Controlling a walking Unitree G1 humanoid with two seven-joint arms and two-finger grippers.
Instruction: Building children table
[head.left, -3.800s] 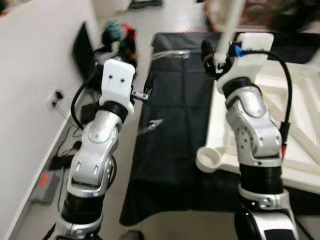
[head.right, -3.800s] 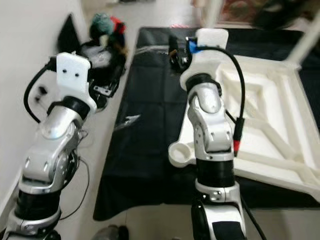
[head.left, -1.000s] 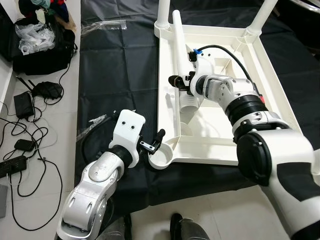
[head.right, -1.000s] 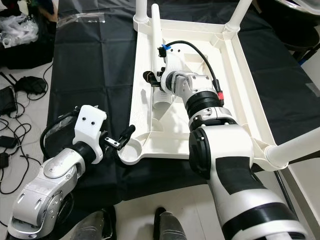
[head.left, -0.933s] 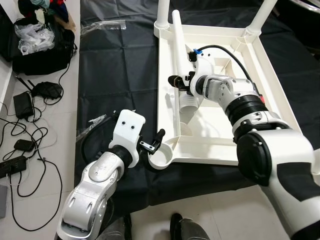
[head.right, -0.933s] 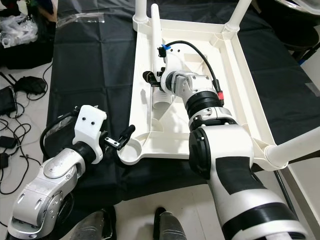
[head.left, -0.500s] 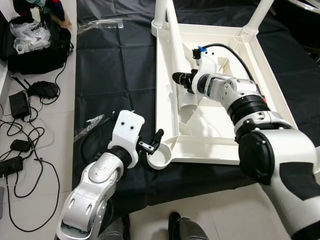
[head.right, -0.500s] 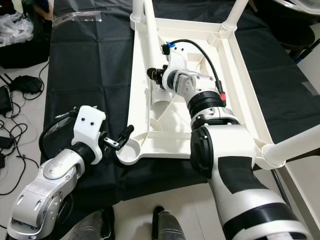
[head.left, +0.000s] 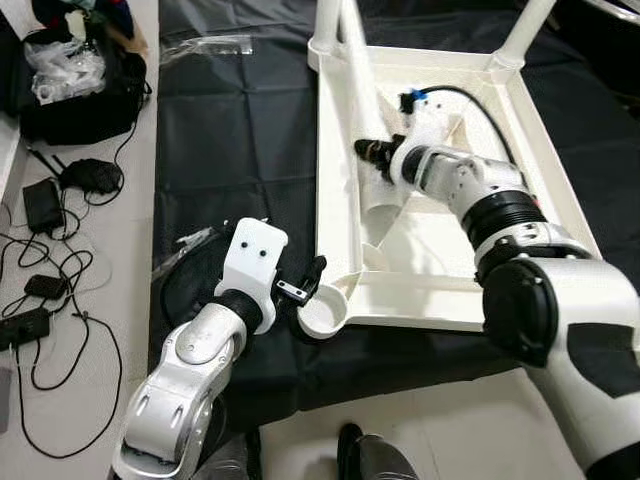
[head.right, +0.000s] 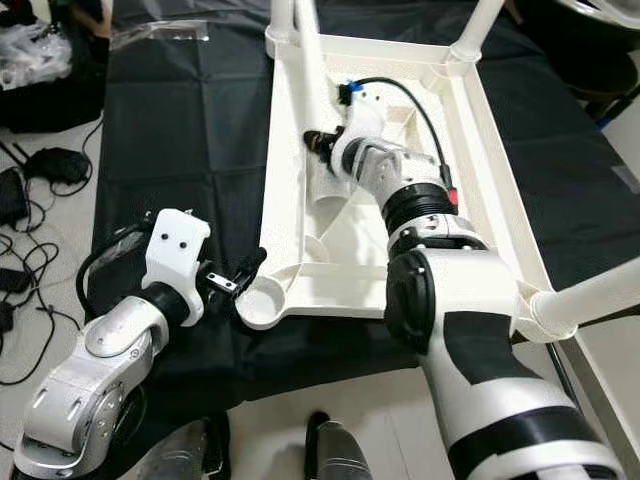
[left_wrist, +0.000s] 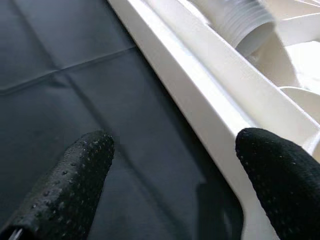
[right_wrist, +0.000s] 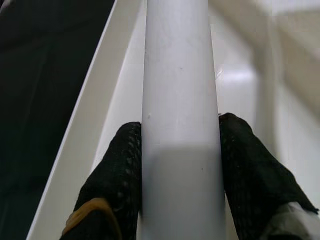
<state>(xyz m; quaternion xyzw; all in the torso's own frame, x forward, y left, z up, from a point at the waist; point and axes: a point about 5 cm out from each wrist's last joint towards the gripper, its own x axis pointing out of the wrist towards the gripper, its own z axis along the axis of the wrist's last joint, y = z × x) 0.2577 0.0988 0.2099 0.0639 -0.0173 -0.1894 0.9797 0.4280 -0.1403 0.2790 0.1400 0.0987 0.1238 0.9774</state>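
The left pincer (head.left: 313, 272) sits at the near left corner of the upturned white table (head.left: 520, 110), its two black fingers (left_wrist: 75, 175) apart, one over the black cloth (head.left: 240, 130), the other at the side rail's outer edge, close to the rail but not clearly pressing it. Just beyond it is the round empty corner socket (head.left: 322, 318), which judging by the threaded end (left_wrist: 245, 22) of the loose leg is where that leg belongs.

The table lies upside down on the cloth, which is spread over a worktable, two legs already standing at its far corners. It is moulded plastic, matt white, ribbed underneath with diagonal braces; likely light, stiff and a little slick, so the rail is the sensible place to steady it.

Further right, inside the frame along its left rail, the right pincer (head.right: 322, 145) is clamped on the loose leg (right_wrist: 180, 115), a smooth tapered tube. A grip near the threaded end looks fair, though the smooth round wall may turn between the pads when threading it in.
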